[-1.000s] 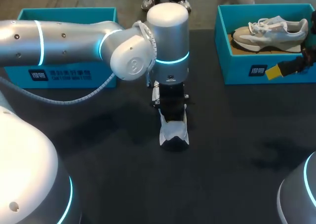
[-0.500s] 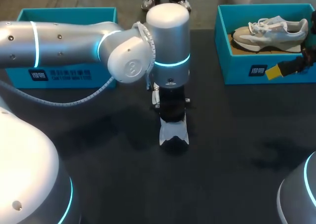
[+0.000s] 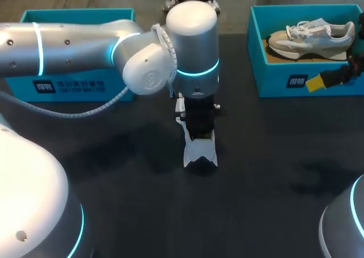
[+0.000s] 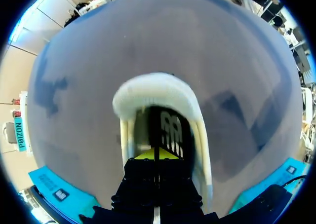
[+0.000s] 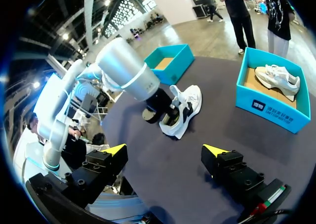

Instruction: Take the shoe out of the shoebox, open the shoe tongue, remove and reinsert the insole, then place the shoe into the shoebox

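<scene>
Head view shows our shoe [image 3: 200, 153] lying near-to-far, heel nearest us, left gripper [image 4: 157, 155] clenched inside it, right gripper [image 5: 165, 150] spread apart.

Your left arm [image 3: 193, 48] has eased slightly toward the tabletop's far edge and left side, drawing the left gripper [image 3: 199, 134] a little back along the white shoe [image 3: 200, 154].

A white shoe [image 3: 200, 153] with black lining on the black bench [image 3: 273, 178], the left shoebox [image 3: 79, 86] and right shoebox [image 3: 278, 80] teal (each with a dark blue label on its near wall), the second shoe [image 3: 313, 35] white and grey, the left arm [image 3: 85, 45] silver with cyan bands.
</scene>
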`<state>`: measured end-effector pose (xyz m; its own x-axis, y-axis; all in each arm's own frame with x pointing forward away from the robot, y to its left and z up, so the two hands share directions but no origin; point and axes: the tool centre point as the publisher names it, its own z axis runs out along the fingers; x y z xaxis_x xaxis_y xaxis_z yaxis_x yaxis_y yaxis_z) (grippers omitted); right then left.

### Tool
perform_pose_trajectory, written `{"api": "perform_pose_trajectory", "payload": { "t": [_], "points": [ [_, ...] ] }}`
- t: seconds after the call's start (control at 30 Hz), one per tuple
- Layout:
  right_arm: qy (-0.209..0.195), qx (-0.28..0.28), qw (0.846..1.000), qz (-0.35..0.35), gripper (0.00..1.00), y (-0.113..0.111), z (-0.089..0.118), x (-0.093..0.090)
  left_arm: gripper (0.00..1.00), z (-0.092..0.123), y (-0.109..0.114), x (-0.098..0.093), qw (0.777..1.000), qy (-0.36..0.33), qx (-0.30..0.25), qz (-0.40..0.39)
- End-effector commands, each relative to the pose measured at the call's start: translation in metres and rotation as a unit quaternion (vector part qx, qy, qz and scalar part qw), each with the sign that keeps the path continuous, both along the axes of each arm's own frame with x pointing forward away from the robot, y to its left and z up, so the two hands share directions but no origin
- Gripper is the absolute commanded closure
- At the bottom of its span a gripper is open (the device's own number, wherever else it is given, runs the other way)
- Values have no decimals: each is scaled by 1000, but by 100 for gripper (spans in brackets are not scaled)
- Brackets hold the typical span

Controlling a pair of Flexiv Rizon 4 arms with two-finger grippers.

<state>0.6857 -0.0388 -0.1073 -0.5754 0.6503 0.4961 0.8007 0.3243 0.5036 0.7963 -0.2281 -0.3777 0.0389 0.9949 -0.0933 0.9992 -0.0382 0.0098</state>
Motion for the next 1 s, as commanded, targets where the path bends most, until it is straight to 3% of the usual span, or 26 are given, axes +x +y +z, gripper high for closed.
{"api": "perform_pose_trajectory", "payload": {
  "t": [0.03, 0.27, 0.47, 0.53, 0.57, 0.6, 1.0],
  "points": [
    [2, -2, 1000, 1, 0, 1, 0, 3, 100, 20, 10, 3, 999, -47, 1, 7],
    [2, -2, 1000, 1, 0, 1, 0, 3, 100, 31, 15, 25, 993, -121, -2, 7],
    [2, -2, 1000, 1, 0, 1, 0, 3, 100, 29, 20, 31, 992, -121, 11, 12],
    [2, -2, 1000, 1, 0, 1, 0, 3, 51, 28, 21, 31, 993, -114, 14, 17],
    [2, -2, 1000, 1, 0, 1, 0, 3, 16, 28, 21, 30, 993, -112, 14, 23],
    [2, -2, 1000, 1, 0, 1, 0, 3, 0, 28, 21, 30, 994, -107, 16, 28],
    [2, -2, 1000, 1, 0, 1, 0, 3, 0, 24, 16, 28, 995, -89, 35, 40]
  ]
}}
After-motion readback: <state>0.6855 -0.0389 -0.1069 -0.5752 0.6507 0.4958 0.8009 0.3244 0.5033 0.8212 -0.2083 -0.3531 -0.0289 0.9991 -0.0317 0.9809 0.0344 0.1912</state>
